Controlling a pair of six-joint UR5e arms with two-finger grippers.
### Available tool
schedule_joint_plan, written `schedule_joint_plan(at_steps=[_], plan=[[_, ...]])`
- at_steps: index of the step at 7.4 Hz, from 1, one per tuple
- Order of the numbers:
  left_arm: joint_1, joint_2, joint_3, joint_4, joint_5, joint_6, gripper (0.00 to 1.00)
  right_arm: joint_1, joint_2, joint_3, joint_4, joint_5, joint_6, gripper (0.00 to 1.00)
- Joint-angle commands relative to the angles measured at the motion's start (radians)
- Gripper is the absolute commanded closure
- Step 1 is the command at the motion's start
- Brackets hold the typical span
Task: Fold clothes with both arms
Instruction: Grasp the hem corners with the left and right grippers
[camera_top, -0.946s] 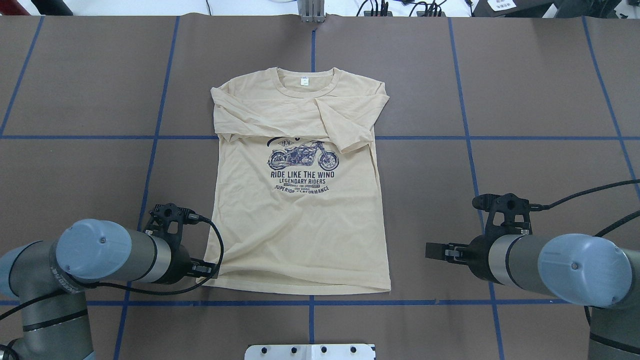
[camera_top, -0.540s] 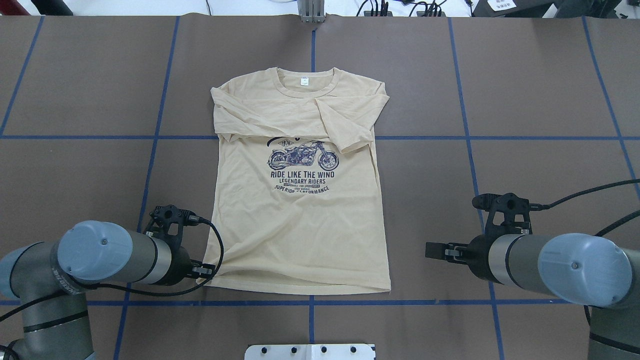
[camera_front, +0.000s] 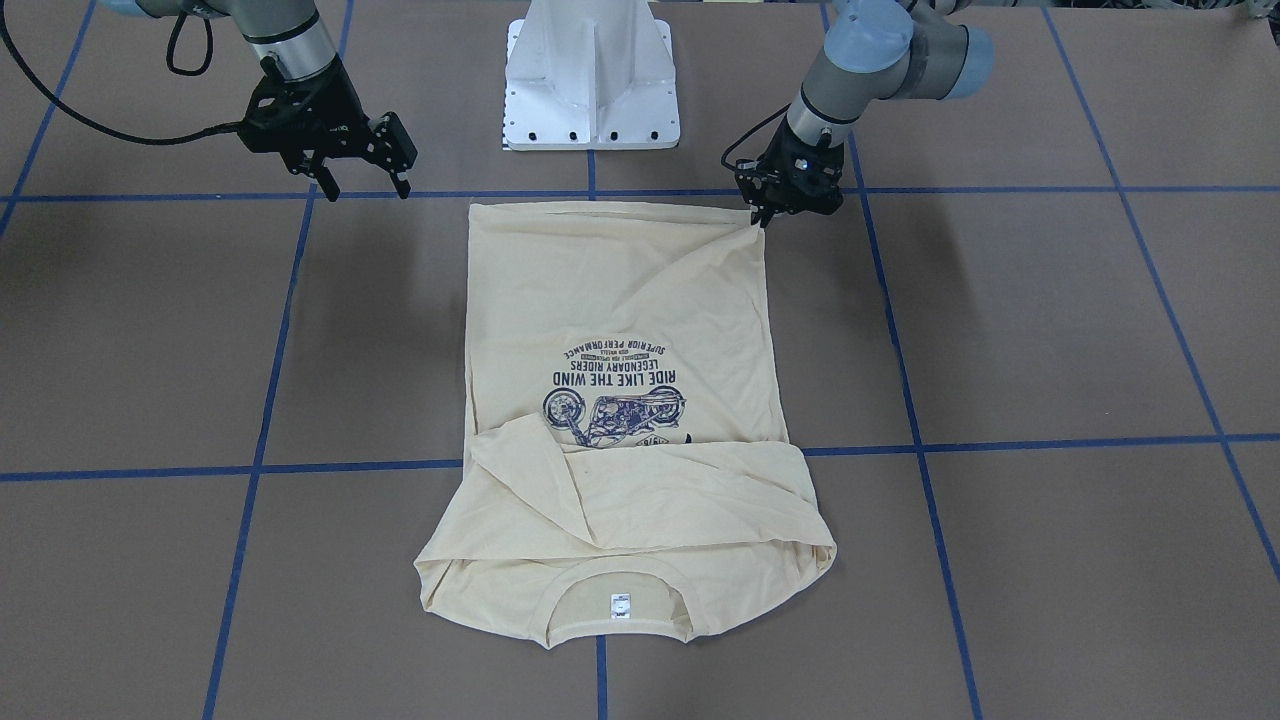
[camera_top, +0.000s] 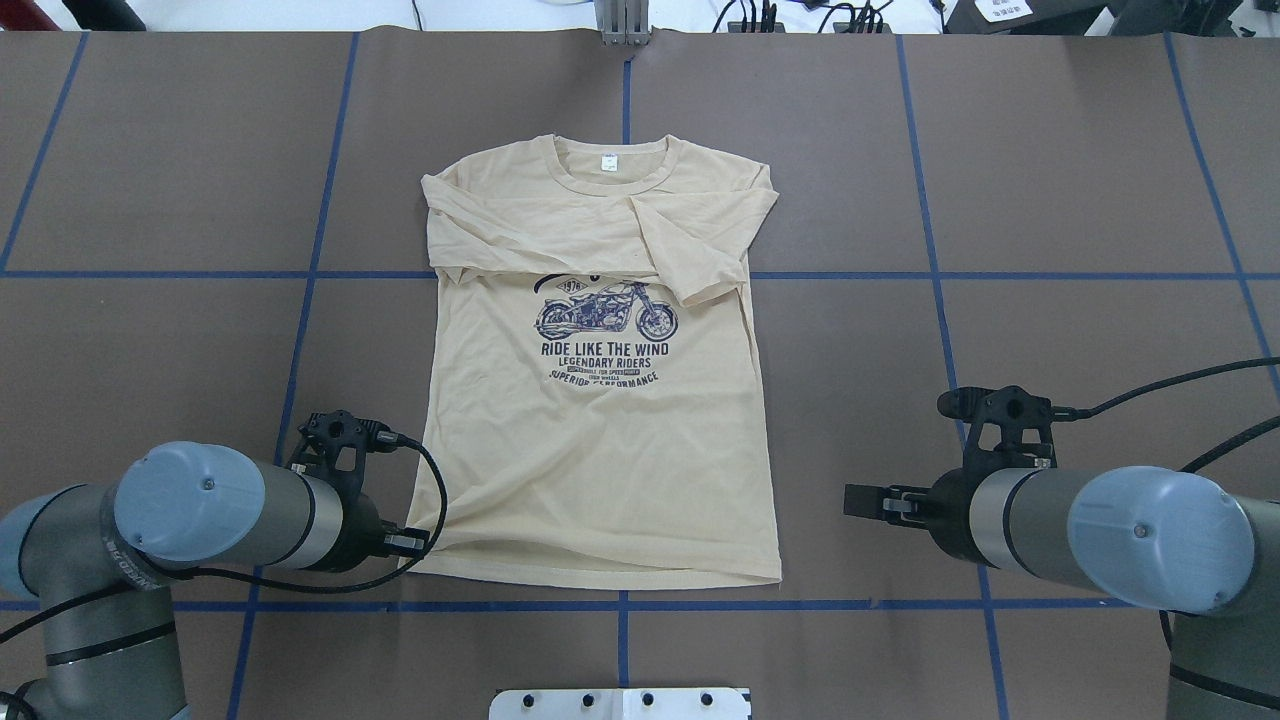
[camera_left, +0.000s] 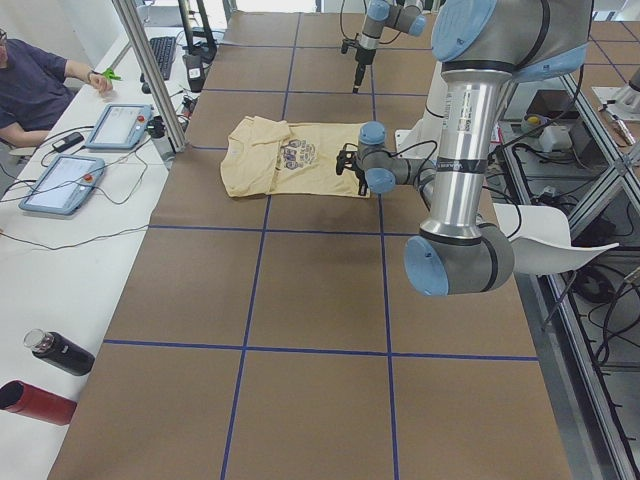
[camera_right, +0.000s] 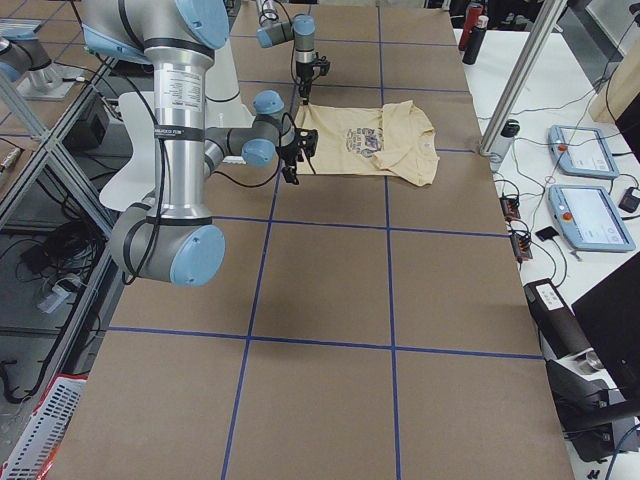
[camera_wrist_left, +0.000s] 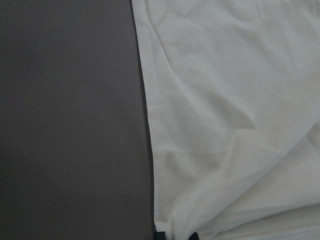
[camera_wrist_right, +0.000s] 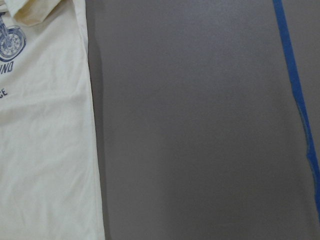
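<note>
The cream-yellow T-shirt (camera_top: 600, 450) lies flat on the brown table, print up, with both sleeves folded across the chest and the collar at the far side. My left gripper (camera_front: 762, 218) is down at the near left hem corner, shut on the fabric, which is drawn to a point there. In the left wrist view the T-shirt (camera_wrist_left: 225, 125) fills the right half, and the left gripper (camera_wrist_left: 177, 236) pinches its edge. My right gripper (camera_front: 365, 188) hovers open over bare table, apart from the near right hem corner. The right wrist view shows the T-shirt (camera_wrist_right: 45, 150) edge at left.
The white pedestal base (camera_front: 590, 80) stands just in front of the hem. Blue tape lines (camera_top: 620, 605) grid the brown table cover. A seated person (camera_left: 30, 85) and two tablets (camera_left: 60, 180) are at the far side bench. Bottles (camera_left: 55, 352) lie near that bench's end.
The left gripper has closed on the hem corner. The right gripper has crept a few pixels toward the shirt.
</note>
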Motion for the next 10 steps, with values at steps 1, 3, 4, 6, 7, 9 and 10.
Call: schedule_joint_plan(at_steps=[1,3,4,6,7,9,10], plan=[[0.0,-0.003,-0.007,0.0,0.0,-0.027,1.0,-0.009,0.134,-0.014,-0.164,-0.014,0.047,0.01],[0.0,-0.006,-0.008,0.0,-0.002,-0.029,1.0,-0.1,0.238,-0.09,-0.196,-0.128,0.16,0.03],[0.0,-0.006,-0.01,0.0,-0.003,-0.029,1.0,-0.134,0.248,-0.118,-0.196,-0.155,0.179,0.07],[0.0,-0.004,-0.025,0.002,-0.005,-0.03,1.0,-0.176,0.29,-0.168,-0.195,-0.206,0.196,0.22],[0.0,-0.001,-0.024,0.002,-0.005,-0.031,1.0,-0.19,0.293,-0.187,-0.195,-0.228,0.208,0.26],[0.0,-0.001,-0.025,0.002,-0.005,-0.031,1.0,-0.204,0.292,-0.21,-0.195,-0.242,0.208,0.3],[0.0,-0.001,-0.025,0.002,-0.005,-0.031,1.0,-0.205,0.292,-0.218,-0.195,-0.245,0.208,0.32]])
